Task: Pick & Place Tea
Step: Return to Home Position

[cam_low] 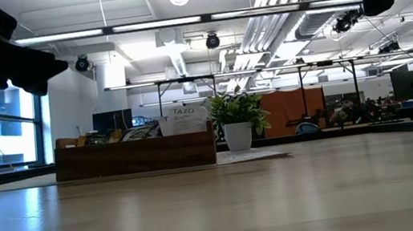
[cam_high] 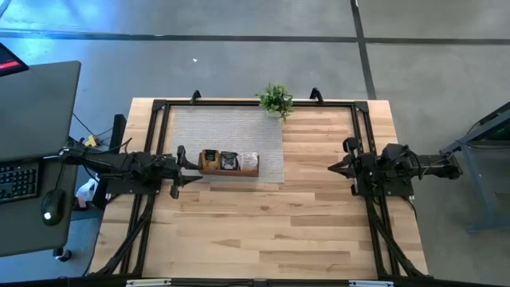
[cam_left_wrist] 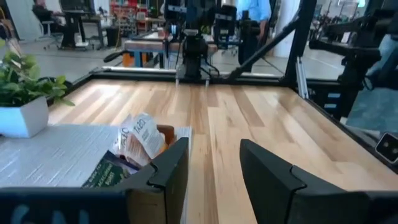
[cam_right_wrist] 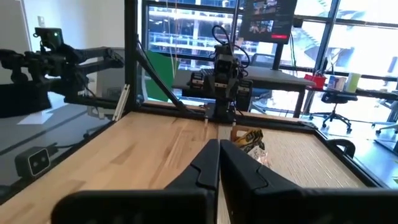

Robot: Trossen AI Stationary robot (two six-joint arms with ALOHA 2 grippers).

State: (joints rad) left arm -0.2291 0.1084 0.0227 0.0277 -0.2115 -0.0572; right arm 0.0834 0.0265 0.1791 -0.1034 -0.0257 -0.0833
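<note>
One tray (cam_high: 229, 172) holds three groups of tea sachets (cam_high: 229, 160); left end effector (cam_left_wrist: 212, 148) gapes empty, right end effector (cam_right_wrist: 219, 145) closed, empty.

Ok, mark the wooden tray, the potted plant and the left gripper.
wooden tray (cam_low: 135, 158), low view, on its front wall.
potted plant (cam_high: 276, 100), high view, on its leaves.
left gripper (cam_left_wrist: 213, 148), left wrist view, midway between its open fingertips.

Left arm (cam_high: 127, 166), right arm (cam_high: 398, 167): black, bulky; fingers (cam_left_wrist: 168, 171) wedge-shaped (matte).
</note>
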